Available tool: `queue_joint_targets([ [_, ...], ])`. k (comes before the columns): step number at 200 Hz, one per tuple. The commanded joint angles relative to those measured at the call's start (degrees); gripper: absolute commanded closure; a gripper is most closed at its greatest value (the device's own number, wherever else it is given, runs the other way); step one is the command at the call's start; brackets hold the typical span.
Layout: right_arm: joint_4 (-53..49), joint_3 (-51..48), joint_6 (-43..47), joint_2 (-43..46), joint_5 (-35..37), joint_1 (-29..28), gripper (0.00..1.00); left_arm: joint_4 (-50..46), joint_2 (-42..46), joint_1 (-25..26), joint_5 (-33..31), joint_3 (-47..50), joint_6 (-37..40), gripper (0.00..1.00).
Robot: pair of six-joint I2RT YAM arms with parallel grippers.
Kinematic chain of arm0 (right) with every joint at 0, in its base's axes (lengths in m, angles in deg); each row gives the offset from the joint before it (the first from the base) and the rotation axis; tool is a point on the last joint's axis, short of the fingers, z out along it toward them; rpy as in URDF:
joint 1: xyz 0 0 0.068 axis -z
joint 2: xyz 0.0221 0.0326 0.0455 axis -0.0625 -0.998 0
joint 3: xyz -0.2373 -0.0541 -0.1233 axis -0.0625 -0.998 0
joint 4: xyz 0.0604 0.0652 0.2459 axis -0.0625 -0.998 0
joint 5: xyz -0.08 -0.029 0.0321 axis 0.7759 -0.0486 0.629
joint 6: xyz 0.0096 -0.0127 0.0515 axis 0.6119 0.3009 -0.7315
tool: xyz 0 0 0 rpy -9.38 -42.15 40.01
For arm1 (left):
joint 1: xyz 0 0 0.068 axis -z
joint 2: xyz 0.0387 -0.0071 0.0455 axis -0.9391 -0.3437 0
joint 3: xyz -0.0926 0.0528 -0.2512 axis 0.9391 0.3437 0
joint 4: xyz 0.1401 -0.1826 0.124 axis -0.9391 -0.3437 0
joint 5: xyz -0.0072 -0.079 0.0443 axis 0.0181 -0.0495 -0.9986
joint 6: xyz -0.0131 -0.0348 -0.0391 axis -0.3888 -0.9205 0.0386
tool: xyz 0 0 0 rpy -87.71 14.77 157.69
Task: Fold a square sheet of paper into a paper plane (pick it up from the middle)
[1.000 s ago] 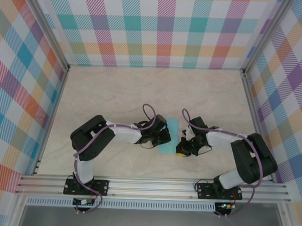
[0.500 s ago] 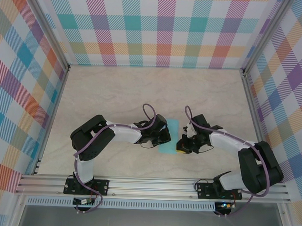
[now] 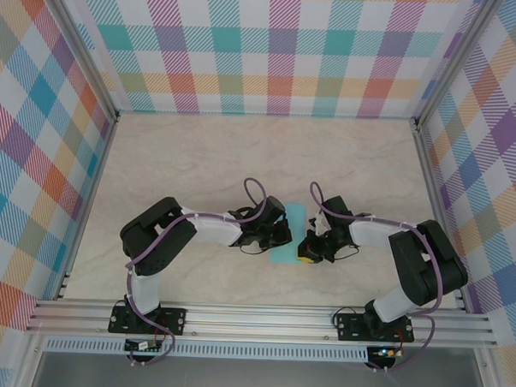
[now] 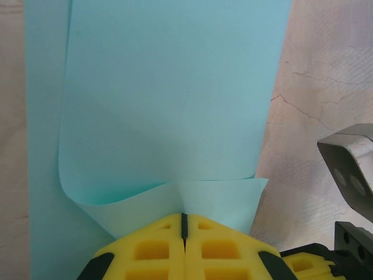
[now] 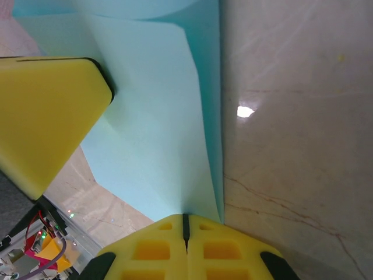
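The square sheet of paper (image 3: 293, 219) lies as a narrow light-turquoise strip between my two grippers, folded over on itself. In the left wrist view the paper (image 4: 175, 87) has its near edge curled up, and my left gripper (image 4: 184, 217) is shut on that raised flap. My right gripper (image 5: 186, 217) is shut on the opposite edge, where the paper (image 5: 157, 116) rises in a crease to its tips. From above, the left gripper (image 3: 283, 237) and right gripper (image 3: 307, 247) face each other across the strip. No paper plane shape shows.
The marble-patterned table (image 3: 242, 158) is walled by checked panels on three sides, with an aluminium rail (image 3: 261, 318) along the near edge. The left gripper's yellow finger (image 5: 46, 111) sits close to the right one. Part of the right gripper (image 4: 349, 169) shows beside the sheet.
The right arm's elbow swung out to the right and came back, while its gripper stayed at the paper's right edge. The left arm has not moved.
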Motion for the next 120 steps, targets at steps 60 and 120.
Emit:
queue_joint_targets([
  [60, -1.17, -2.41, -0.45, -2.46, 4.55, -0.43, 0.98, 7.50, 2.36, 1.04, 3.52, 3.57, 1.16, 0.96],
  [120, -1.64, -2.34, -0.62, -2.53, 5.00, -0.43, 0.99, 1.31, 0.34, 0.51, -5.21, 4.75, 2.88, 1.00],
])
